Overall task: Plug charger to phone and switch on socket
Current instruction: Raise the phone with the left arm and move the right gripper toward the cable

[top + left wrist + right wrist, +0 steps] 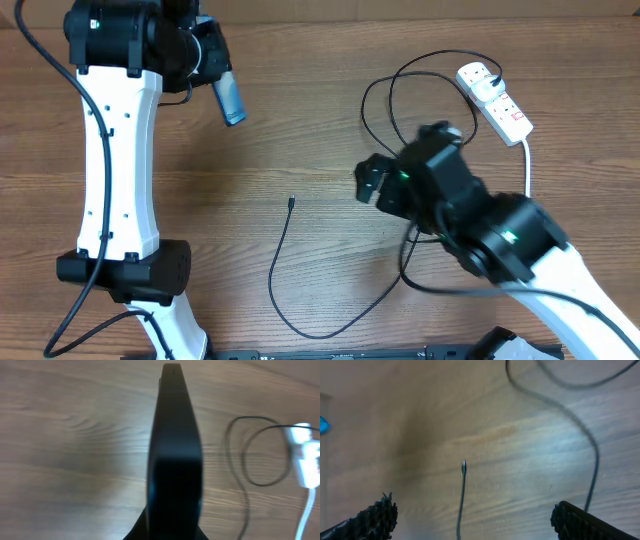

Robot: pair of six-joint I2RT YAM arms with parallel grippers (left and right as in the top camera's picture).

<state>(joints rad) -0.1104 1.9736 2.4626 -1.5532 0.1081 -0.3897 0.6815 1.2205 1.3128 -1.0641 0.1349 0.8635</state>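
My left gripper [212,62] is shut on the phone [229,99] and holds it above the table at the upper left, its light-blue screen showing. In the left wrist view the phone [174,455] is a dark slab seen edge-on. The charger cable [283,262] lies on the wood with its small plug tip [290,203] free at mid-table. It also shows in the right wrist view [462,491], lying between the fingers. My right gripper [366,182] is open and empty above the table, right of the tip. The white socket [494,101] lies at the upper right with the charger's plug head in it.
The black cable loops [400,100] between my right arm and the socket. The socket's thick white lead [527,165] runs down toward the right arm. The socket also shows at the right edge of the left wrist view [305,457].
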